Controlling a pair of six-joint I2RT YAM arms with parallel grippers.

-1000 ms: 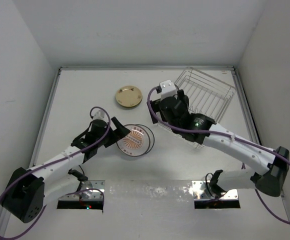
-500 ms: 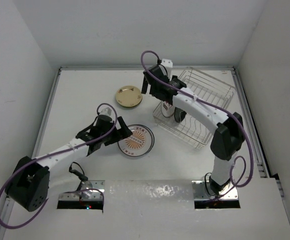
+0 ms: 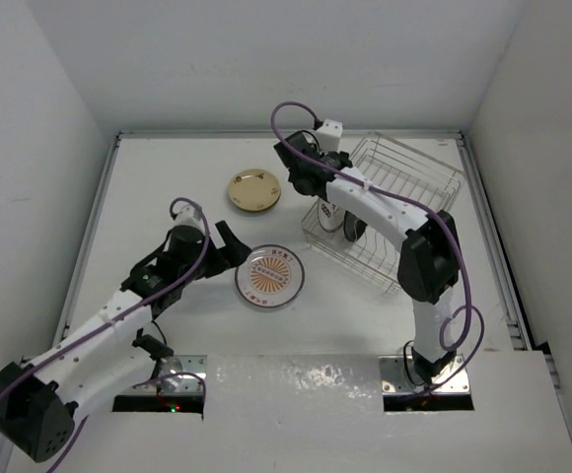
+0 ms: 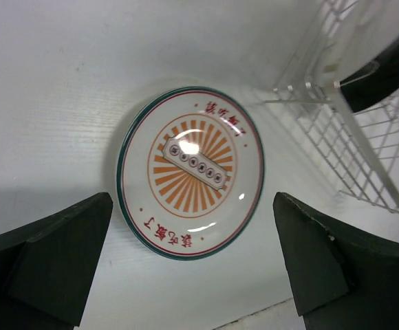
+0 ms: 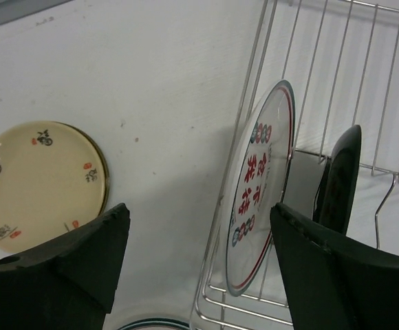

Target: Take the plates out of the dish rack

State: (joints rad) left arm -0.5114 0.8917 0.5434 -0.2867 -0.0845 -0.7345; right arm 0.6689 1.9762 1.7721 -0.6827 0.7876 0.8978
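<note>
Dish rack (image 3: 434, 202) wires across upright white plate (image 5: 254, 185); tan plate (image 5: 38, 182) beside rack

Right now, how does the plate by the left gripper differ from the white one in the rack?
The sunburst plate lies flat on the table; the racked plate stands on edge in the dish rack. The first carries orange rays; the second shows none. Both are white, dark-rimmed.

A flat white desk (image 3: 168, 197) with a matte, faintly grained top forms the floor of the enclosure. Plain white walls (image 3: 39, 148) rise on its left, back and right sides. A silvery metal rail (image 3: 91, 232) runs along the desk's left edge.
</note>
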